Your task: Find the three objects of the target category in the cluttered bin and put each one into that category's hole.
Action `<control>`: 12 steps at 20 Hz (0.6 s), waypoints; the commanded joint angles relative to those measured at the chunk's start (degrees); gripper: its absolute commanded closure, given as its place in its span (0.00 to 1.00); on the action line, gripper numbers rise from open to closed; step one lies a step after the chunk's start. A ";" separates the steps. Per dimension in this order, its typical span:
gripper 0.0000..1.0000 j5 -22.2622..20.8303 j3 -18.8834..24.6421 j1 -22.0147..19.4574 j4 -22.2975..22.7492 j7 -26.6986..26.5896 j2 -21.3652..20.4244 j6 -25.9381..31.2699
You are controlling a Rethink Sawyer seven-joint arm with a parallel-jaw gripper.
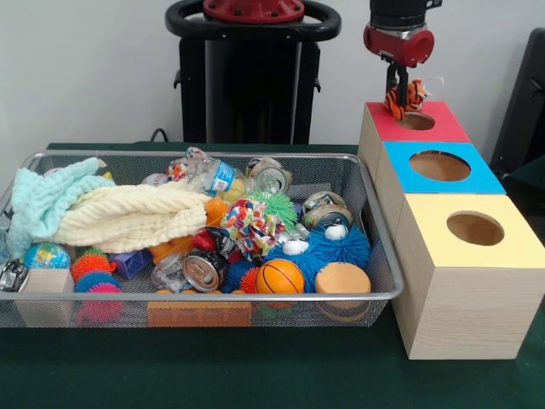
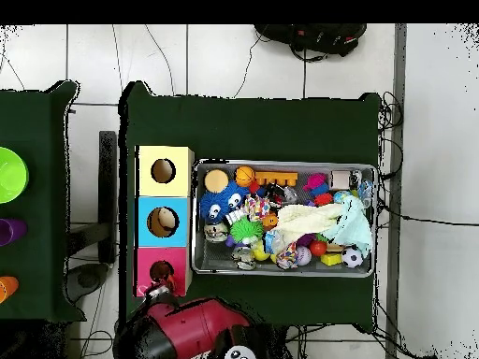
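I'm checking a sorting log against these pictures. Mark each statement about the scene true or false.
1. The gripper holds an orange, black-striped toy above the red-topped box's hole. True.
2. The orange basketball sits inside the blue-topped box. False: it lies in the wire-mesh bin, close to the rim on the camera's side in the front view.
3. A cream cloth lies on the clutter in the bin. True.
4. The blue-topped box stands nearest the robot's pedestal. False: the red-topped box does.
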 commanded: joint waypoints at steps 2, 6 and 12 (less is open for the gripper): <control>1.00 -1.37 0.21 2.11 -1.95 -0.89 3.43 -1.31; 1.00 -0.91 -0.70 3.12 -3.48 -0.66 4.44 -0.75; 1.00 -1.16 -0.79 2.25 -3.76 -1.37 4.90 -1.03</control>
